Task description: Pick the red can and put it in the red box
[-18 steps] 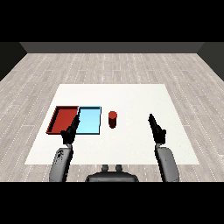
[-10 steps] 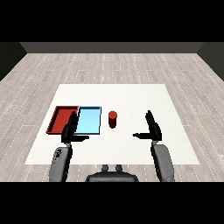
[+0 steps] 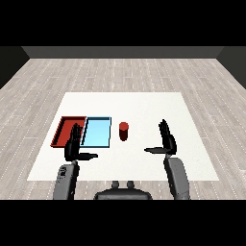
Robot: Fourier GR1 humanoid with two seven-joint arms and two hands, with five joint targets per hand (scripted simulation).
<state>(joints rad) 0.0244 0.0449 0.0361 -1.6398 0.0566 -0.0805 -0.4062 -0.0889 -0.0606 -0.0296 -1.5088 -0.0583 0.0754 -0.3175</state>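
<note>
Standing upright, the red can [image 3: 124, 131] waits left of the right hand [image 3: 166, 141] — fingers straight, thumb out, ready to grasp; left hand [image 3: 73, 144] released — near the red tray [image 3: 63, 126].

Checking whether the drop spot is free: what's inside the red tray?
The red tray shows only its own bare floor where visible. The left hand covers its near right corner, so that bit can't be seen. The red can stands outside, on the table.
</note>
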